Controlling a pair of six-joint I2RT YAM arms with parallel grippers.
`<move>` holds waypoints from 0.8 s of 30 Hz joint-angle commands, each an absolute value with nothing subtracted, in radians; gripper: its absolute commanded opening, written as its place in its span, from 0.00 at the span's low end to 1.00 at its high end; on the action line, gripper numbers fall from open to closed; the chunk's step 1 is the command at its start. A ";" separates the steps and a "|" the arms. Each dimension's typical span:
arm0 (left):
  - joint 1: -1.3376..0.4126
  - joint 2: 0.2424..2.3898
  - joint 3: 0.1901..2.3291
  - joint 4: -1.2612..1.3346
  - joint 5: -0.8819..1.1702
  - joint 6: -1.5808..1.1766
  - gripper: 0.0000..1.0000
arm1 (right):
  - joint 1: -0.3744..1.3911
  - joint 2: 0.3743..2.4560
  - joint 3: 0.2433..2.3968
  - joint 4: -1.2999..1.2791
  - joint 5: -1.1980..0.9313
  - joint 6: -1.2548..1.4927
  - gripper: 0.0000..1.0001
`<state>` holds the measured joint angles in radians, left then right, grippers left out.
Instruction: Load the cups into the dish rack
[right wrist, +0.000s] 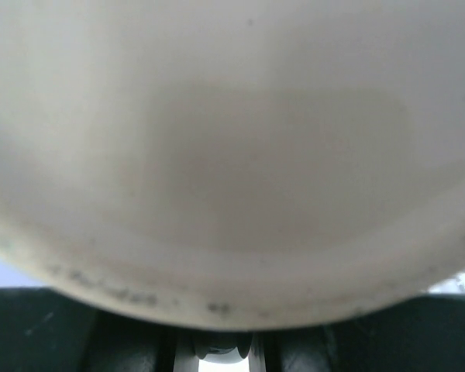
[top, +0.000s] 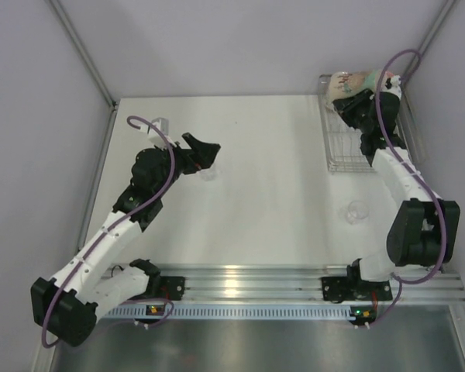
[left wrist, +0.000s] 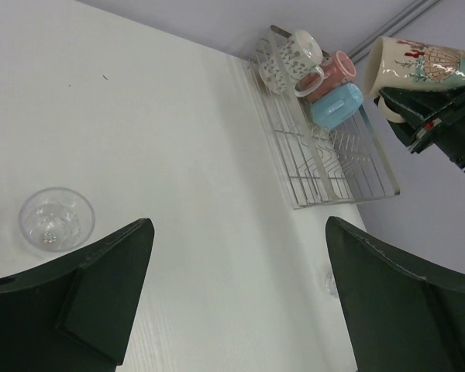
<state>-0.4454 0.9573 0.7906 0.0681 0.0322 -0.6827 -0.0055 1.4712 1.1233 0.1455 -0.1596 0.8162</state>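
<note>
cream mug point(left wrist: 422, 63): clamped in the right gripper point(left wrist: 418, 108), in the air over the far end of the dish rack point(left wrist: 337, 174), 1 o'clock on the table point(top: 256, 155).
mug axis: tipped on its side, with the long axis running left-right in the top view. Handle is on the underside, at the fingers. The left end is the mouth.
right wrist view: pale mug wall fills the frame, nothing else readable.
rack load: white patterned mug point(left wrist: 288, 56), pink mug point(left wrist: 337, 68) and light blue mug point(left wrist: 337, 105) are bunched at the far end. All three are tilted or lying over and touch each other.
rack room: near half is bare wire. Rack long axis runs near-far.
rack edges: sits against the table's right edge, with its far end at the back corner.
left gripper point(left wrist: 239, 226): jaws wide apart, nothing between them, hanging over the table at 10 o'clock.
clear glass point(left wrist: 56, 218): upright on the table, just beside the left gripper.
second clear glass point(top: 356, 211): upright at 3 o'clock, near the rack's near end but apart from it.
mid table: open white surface between the two arms.
</note>
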 commanded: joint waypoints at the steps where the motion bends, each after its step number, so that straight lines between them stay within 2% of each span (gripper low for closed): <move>1: -0.442 0.916 0.781 0.052 0.035 -0.649 0.98 | -0.021 1.535 1.268 0.126 -0.005 0.749 0.00; 14: -0.440 0.882 0.781 0.018 0.015 -0.595 0.98 | 0.058 1.811 1.586 0.003 0.400 0.649 0.00; 24: -0.440 0.926 0.795 0.020 0.017 -0.571 0.98 | 0.084 1.971 1.710 -0.067 0.537 0.643 0.00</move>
<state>-0.4454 0.9089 0.7811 0.0021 0.0277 -0.5976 0.0765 1.9755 1.6131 -0.1532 0.4236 0.6537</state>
